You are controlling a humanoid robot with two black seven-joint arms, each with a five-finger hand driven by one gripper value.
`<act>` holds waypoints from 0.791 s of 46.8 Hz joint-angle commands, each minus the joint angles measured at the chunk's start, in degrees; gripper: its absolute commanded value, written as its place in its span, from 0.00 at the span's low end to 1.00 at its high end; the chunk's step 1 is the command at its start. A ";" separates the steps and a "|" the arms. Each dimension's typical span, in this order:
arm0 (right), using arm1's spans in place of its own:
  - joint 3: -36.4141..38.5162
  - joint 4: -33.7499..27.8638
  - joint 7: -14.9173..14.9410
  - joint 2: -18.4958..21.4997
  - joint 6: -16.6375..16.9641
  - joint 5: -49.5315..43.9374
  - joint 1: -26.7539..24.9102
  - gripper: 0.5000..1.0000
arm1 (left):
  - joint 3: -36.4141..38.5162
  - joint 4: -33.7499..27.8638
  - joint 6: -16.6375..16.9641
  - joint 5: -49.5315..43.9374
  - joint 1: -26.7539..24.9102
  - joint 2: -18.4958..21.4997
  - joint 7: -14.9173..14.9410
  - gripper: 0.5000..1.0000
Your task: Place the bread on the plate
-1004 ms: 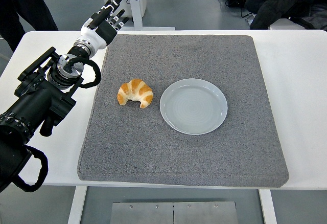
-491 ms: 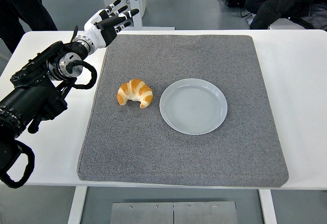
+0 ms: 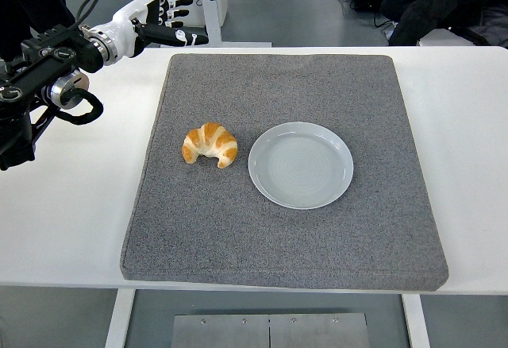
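Your golden-brown, crescent-shaped croissant (image 3: 210,145) lies on the grey, square felt-like mat (image 3: 238,229), left of centre, with its horns pointing toward the near edge. Just beside it on the right, close but not touching, sits the round, pale blue-grey ceramic plate (image 3: 301,164), which holds nothing. The mat rests on the white surface (image 3: 71,205). Your left hand (image 3: 155,18), white-backed with black digits, hangs high at the far left corner, above the surface's far edge and well apart from the bread; its fingers (image 3: 184,38) are spread and extended, holding nothing. The right arm does not show. You are at the reach stage: nothing is grasped yet, and the whole transfer is ahead of you. The next move calls for bringing the left hand toward you and down over the croissant, keeping the fingers open until they straddle its thick middle. Then close them gently, since the pastry looks soft and flaky and would likely crush or shed under a hard squeeze. From there it is only a brief carry to the right, with enough lift to clear the plate's raised rim before you lower and release over its centre. Watch that the hand does not nudge the plate, which could slide on the mat.
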 commanded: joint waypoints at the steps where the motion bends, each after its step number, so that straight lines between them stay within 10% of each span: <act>1: 0.00 0.00 0.00 0.00 0.00 0.00 0.00 1.00 | 0.07 -1.25 0.04 4.40 0.14 0.45 -0.03 0.95; 37: 0.00 0.00 0.00 0.00 0.00 0.00 0.00 1.00 | 15.10 -26.48 4.17 34.64 0.23 11.43 1.90 0.95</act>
